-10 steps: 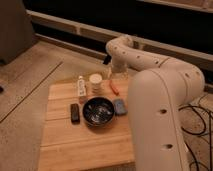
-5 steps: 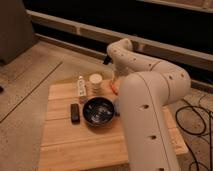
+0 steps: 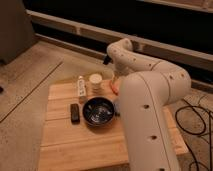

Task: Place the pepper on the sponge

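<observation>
Camera view: the pincer (image 3: 114, 79) hung low over the far edge of the desk (image 3: 75, 147), jaws wide and holding nothing, with the arm hiding most of it. The pepper (image 3: 115, 87) lay just beneath it at that far edge, right of the cup (image 3: 95, 81), beyond the dark bowl (image 3: 99, 110).

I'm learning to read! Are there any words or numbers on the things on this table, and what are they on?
White tube: it has a dark label, but the print is too blurred to read.
Pale cup, dark bowl, black rectangular object, robot arm: no writing visible.
Claw, low beside the pepper at the wooden table's back edge: no writing visible.
</observation>
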Controlling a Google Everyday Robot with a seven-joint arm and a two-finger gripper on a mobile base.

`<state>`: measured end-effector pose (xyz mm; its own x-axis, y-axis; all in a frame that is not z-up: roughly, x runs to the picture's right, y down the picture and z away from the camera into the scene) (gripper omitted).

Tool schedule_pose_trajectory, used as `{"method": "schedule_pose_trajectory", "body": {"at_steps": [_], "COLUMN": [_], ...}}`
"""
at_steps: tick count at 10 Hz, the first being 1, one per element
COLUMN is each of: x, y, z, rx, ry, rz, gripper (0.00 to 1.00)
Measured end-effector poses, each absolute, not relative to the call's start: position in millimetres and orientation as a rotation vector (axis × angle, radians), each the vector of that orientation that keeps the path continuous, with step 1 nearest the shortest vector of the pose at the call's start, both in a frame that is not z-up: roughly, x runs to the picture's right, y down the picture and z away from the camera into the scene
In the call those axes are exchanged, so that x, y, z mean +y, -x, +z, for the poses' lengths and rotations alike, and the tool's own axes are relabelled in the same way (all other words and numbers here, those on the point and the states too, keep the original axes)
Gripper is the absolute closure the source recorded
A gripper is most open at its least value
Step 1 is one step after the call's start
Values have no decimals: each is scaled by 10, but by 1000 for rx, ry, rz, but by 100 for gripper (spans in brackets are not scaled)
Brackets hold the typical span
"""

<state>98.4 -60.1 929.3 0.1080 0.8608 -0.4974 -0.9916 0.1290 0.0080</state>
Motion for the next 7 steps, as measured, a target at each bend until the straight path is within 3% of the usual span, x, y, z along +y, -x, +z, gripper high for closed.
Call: {"method": "schedule_pose_trajectory", "body": {"at_steps": [3,7], "x": [-603,-516], "y": [-833,-895], "z": [9379,9401], "rx": [301,295], "ry": [373,358], "rz": [1347,1289], "gripper": [35,35]}}
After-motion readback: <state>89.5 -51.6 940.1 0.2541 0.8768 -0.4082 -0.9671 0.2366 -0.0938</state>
